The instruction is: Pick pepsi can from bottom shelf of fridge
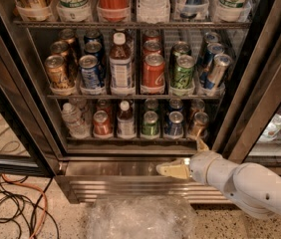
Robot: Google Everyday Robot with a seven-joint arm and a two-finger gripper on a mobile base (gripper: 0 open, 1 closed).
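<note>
The fridge (pixel 26 108) stands open in front of me. Its bottom shelf (pixel 130 140) holds a water bottle, a red can, a small brown bottle, a green can (pixel 150 125), the dark blue pepsi can (pixel 174 125) and a gold can (pixel 199 124). My gripper (pixel 186 157) is below and just right of the pepsi can, in front of the steel base panel (pixel 110 169), outside the shelf. Its fingers are spread wide: one tan finger (pixel 173 170) points left, the other (pixel 202 144) points up toward the gold can. It holds nothing.
The shelf above carries several cans and a bottle, among them a blue can (pixel 90 73) and a red can (pixel 153 73). Cables (pixel 11 208) lie on the floor at left. Crumpled clear plastic (pixel 140 217) lies below the fridge. A glass door (pixel 260 83) stands to the right.
</note>
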